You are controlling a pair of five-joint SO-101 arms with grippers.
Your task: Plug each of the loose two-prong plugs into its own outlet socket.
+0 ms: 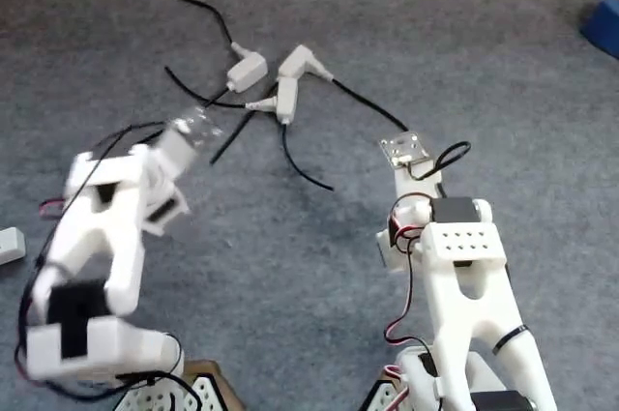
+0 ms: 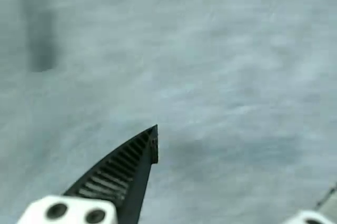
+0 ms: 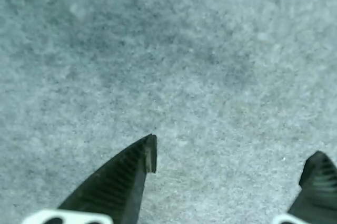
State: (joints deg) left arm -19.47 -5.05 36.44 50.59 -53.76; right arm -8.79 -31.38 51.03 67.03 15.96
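Three white cord-end pieces clustered at 12 o'clock of surface (image 1: pixel 290 276); plug or socket, cannot tell which.
First piece (image 1: pixel 247 70); second piece (image 1: pixel 303 63) just beside at its 3 o'clock; third piece (image 1: pixel 281 100) at 6 o'clock of second, seemingly touching it.
Black cords (image 1: pixel 369 104) trailing from each, some crossing.
Left claw (image 1: pixel 189 131) near cluster at its 8 o'clock, spread, one dark finger (image 2: pixel 131 166) over grey surface.
Right claw (image 3: pixel 234 150) well apart at cluster's 4 o'clock, fingers (image 3: pixel 126 176) spread wide above surface.
Small white block (image 1: pixel 8 245) at 9 o'clock edge.
Blue object (image 1: pixel 604 24) at 2 o'clock corner.
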